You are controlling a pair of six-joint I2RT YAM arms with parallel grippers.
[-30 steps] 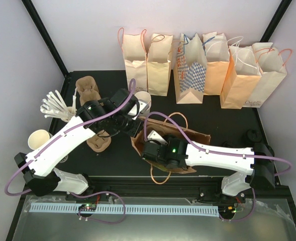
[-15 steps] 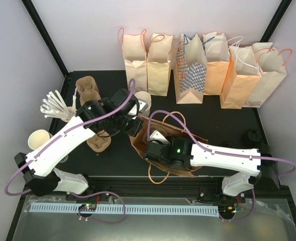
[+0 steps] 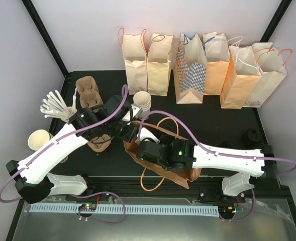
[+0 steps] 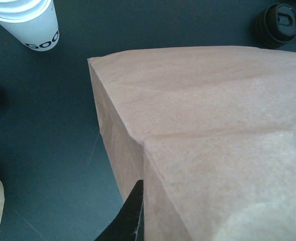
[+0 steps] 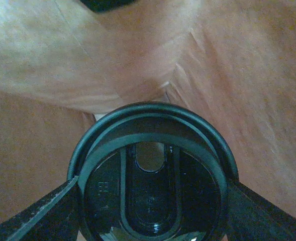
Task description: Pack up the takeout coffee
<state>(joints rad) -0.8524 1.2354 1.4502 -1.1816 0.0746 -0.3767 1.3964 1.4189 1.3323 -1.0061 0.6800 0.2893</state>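
**Left pinched shut, right holding the load**

Farthest left, my left gripper (image 3: 129,129) sits at the left corner of the brown paper bag (image 4: 213,125) standing upright. Its jaws are pressed fully together, and I cannot tell whether paper is caught between them. Inside that bag, my right gripper (image 5: 150,201) clamps the takeout coffee (image 5: 150,173), a small white paper cup with a round black plastic lid. One finger sits on either side of the lid.

The takeout coffee (image 5: 153,175) sits inside the paper bag (image 4: 213,125) standing open near the front of the table (image 3: 228,125), a cup stack (image 3: 141,102) just behind it, 6 standing bags (image 3: 190,70) along the back, cup carriers (image 3: 90,93) left, lids (image 3: 252,136) right.
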